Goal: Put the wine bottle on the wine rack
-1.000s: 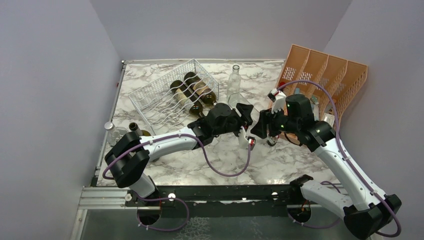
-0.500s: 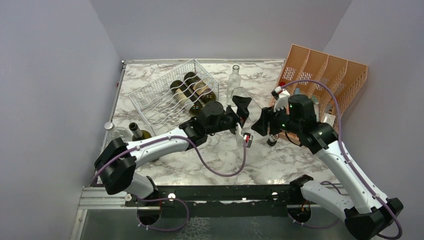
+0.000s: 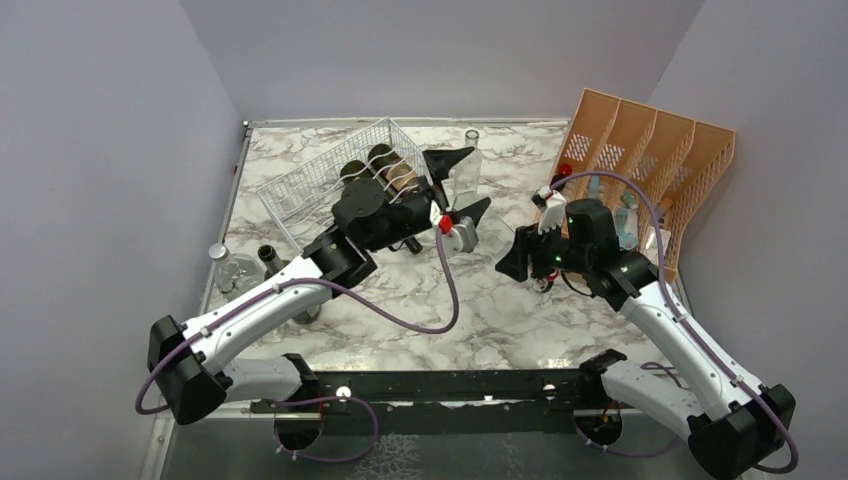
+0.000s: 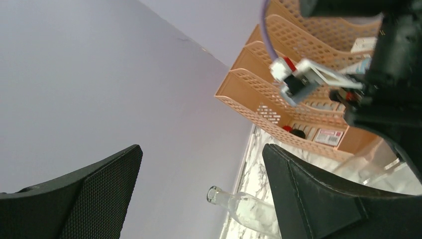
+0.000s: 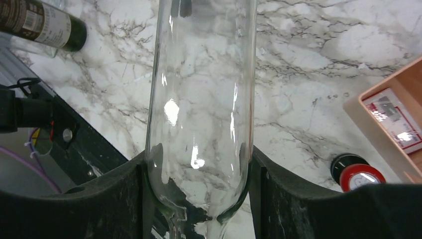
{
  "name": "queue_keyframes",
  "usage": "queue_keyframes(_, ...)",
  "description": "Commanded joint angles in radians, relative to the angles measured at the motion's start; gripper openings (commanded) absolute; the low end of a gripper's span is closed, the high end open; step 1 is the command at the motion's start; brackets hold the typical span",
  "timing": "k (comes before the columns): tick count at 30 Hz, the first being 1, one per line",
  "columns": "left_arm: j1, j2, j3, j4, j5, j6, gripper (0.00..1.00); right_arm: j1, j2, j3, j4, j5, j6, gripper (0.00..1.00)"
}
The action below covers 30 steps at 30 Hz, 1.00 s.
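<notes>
Black right gripper (image 5: 199, 162): you have its fingers clamped on the bottle's (image 5: 199, 89) wide end, right of centre in the top view.
Bottle: clear glass, held over the marble table (image 5: 308, 74), apart from the rack.
Left gripper (image 3: 459, 186): your fingers are spread wide, nothing between them, raised by the rack's right corner.
Rack (image 3: 300, 195): white wire, upper left of the top view, dark bottles (image 3: 385, 178) lying in its right part.
Organizer (image 3: 650, 150): orange, upper right.
</notes>
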Motion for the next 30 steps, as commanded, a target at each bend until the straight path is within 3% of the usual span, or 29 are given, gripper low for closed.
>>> queue_keyframes(1, 0.001, -0.067, 0.057, -0.041, -0.139, -0.32, 0.99, 0.007, -0.015, -0.027, 0.166, -0.123, 0.022, 0.02)
queue_keyframes(6, 0.001, -0.092, 0.161, -0.156, -0.214, -0.439, 0.99, 0.075, 0.014, -0.061, 0.23, -0.106, 0.065, 0.02)
queue_keyframes(16, 0.002, -0.173, 0.051, -0.129, -0.458, -0.788, 0.99, 0.412, 0.235, -0.031, 0.348, 0.152, 0.138, 0.01)
queue_keyframes(23, 0.002, -0.25, -0.054, -0.096, -0.525, -0.838, 0.99, 0.562, 0.456, 0.047, 0.467, 0.257, 0.134, 0.01)
queue_keyframes(30, 0.001, -0.303, -0.092, -0.088, -0.529, -0.837, 0.99, 0.611, 0.594, 0.104, 0.65, 0.292, 0.17, 0.01)
